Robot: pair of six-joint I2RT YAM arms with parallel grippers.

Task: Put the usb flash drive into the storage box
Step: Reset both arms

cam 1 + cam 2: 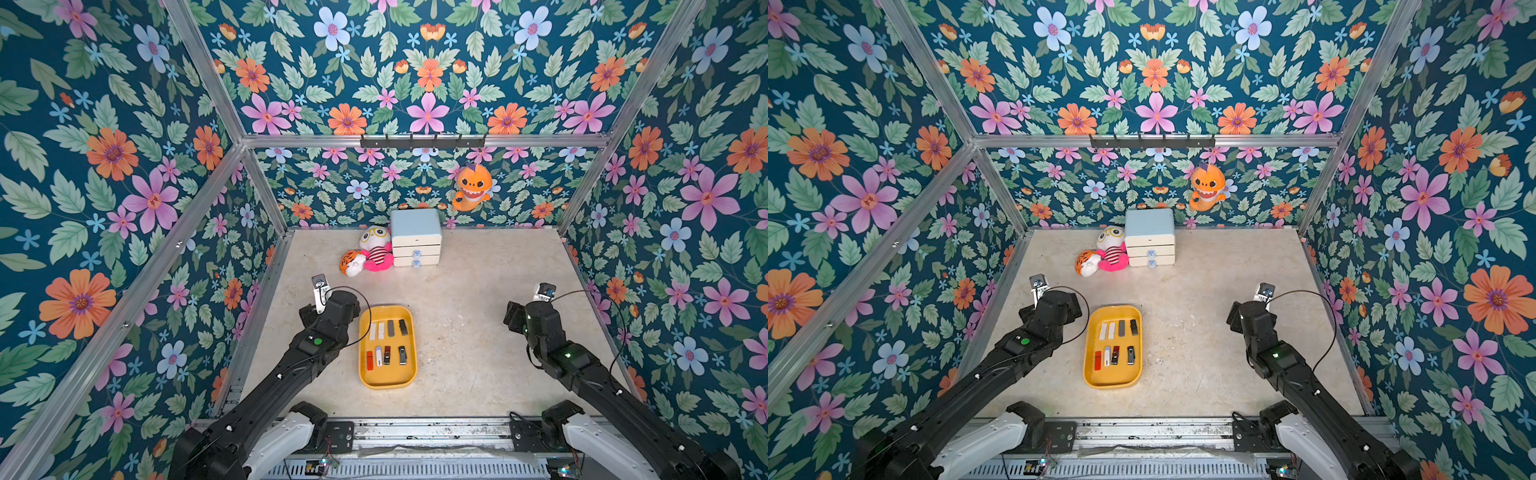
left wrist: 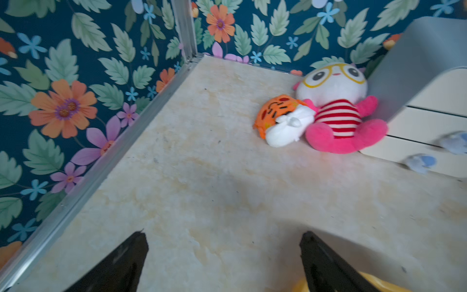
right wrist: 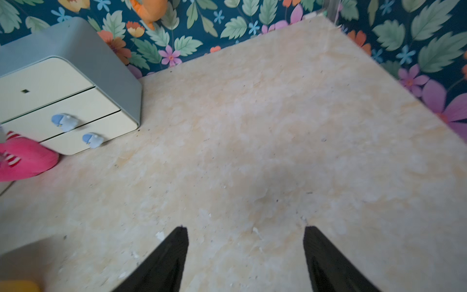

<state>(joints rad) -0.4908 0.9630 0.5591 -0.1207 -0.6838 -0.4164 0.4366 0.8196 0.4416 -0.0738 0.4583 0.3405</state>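
Yellow plastic storage box [image 1: 388, 376], shallow, rectangular and round-cornered, sits nearest. Eight small usb flash drives [image 1: 387, 355] lie inside in two rows of four, long axes running away from the robot, same as the box's own. None shows on the bare beige table [image 1: 478, 332]. Just past the box's far left corner hangs the black left gripper [image 2: 223, 235], jaws spread wide, empty, box off to its right. Black right gripper [image 3: 245, 228], also parted and empty, is well apart. Left arm's nearer. Looks finished to me. Farther back: white three-drawer cabinet [image 1: 416, 245], plush toys [image 1: 376, 251].

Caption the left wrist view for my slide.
Open left gripper over the tabletop; pink plush doll and orange plush beside the drawer cabinet.
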